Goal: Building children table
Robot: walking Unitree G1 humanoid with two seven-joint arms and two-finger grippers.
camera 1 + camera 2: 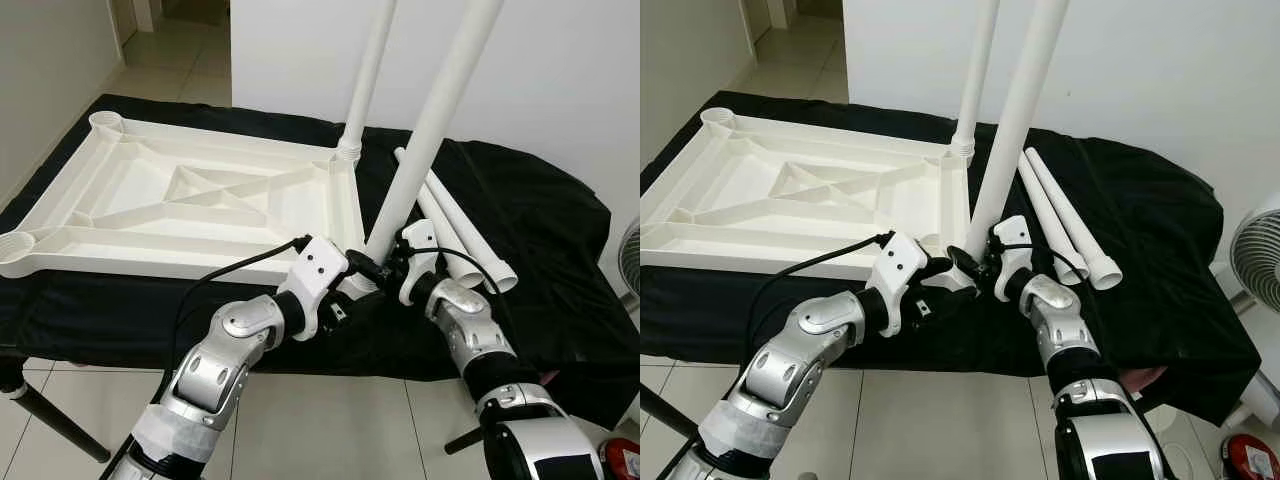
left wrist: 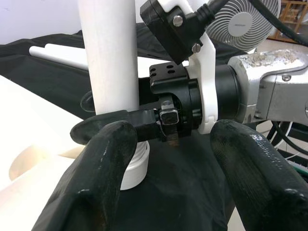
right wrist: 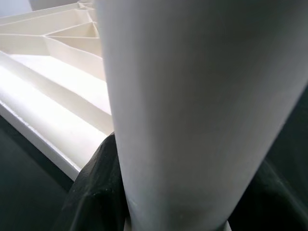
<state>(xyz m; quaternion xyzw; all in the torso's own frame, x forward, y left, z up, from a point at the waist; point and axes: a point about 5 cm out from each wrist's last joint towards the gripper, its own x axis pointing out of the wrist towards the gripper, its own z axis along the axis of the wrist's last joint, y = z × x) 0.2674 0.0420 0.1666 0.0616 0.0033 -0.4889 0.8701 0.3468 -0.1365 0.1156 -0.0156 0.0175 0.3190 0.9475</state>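
Note:
A white table top (image 1: 150, 262) lies upside down on a black cloth. One white leg (image 1: 370, 70) stands upright in its far right corner. A second leg (image 1: 440, 110) leans slightly over the near right corner, its ribbed collar (image 2: 134, 166) beside the socket. My right gripper (image 1: 385, 265) is shut on this leg just above the collar, and its fingers (image 3: 91, 192) hug the tube. My left gripper (image 2: 168, 144) hangs open just in front of the same corner, its fingers (image 2: 103, 163) on either side, touching nothing.
Two loose legs (image 1: 465, 235) lie side by side on the cloth (image 1: 540, 230) right of the table top. A fan (image 1: 1260, 265) stands on the floor at the right, with a red object (image 1: 622, 460) below it. A white wall rises behind and tiled floor lies in front.

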